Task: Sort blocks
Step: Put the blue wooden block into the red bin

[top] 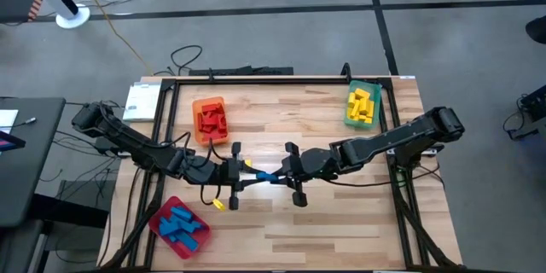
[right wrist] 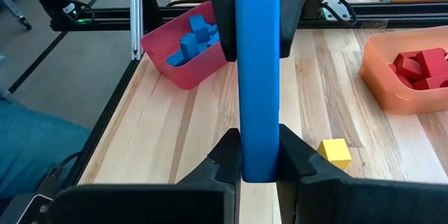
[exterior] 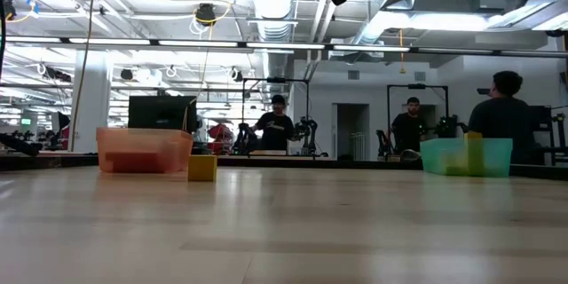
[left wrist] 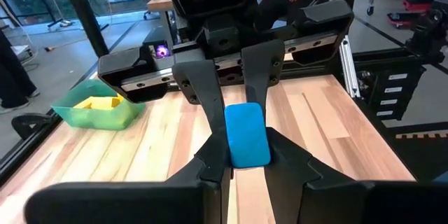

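Both hands meet over the middle of the table (top: pixel 341 222), clenched on the same blue bar block (top: pixel 266 176): the left hand (top: pixel 245 173) grips its nine o'clock end and the right hand (top: pixel 284 171) its three o'clock end, so the block bridges them above the wood. In the left wrist view the block's rounded blue end sits between that hand's dark fingers (left wrist: pixel 210 112), with the right hand's fingers closed on it from beyond; in the right wrist view the long blue bar runs straight out from the right hand. A single yellow cube (top: pixel 218 204) lies on the table at about ten o'clock from the hands. Further out, the orange tray (top: pixel 210 119) of red blocks sits at eleven o'clock, the red tray (top: pixel 180 227) of blue blocks at seven o'clock, and the green tray (top: pixel 362 107) of yellow blocks at one o'clock.
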Tool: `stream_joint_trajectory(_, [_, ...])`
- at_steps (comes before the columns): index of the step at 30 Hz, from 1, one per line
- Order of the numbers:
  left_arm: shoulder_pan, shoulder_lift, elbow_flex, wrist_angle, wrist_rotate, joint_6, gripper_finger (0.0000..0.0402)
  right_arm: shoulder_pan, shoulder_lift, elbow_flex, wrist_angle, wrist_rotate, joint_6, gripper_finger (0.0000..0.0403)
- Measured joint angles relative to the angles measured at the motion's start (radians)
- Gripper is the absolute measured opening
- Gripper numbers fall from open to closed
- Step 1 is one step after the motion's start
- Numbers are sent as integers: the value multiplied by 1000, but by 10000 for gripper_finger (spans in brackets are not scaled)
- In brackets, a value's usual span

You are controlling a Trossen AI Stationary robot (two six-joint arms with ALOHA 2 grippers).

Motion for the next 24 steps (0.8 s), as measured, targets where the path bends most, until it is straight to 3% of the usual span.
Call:
stream_joint_trajectory(7, [0, 0, 0, -9, 1, 37, 54, -1, 0, 0, -6, 0, 9, 71])
stream_joint_trajectory(19, [-12, 1, -1, -72, 2, 70, 53, -1, -1, 0, -56, 24, 18, 228])
stream_joint_trajectory(24, [-22, 1, -1, -90, 1, 81, 53, -10, -1, 0, -122, 27, 45, 258])
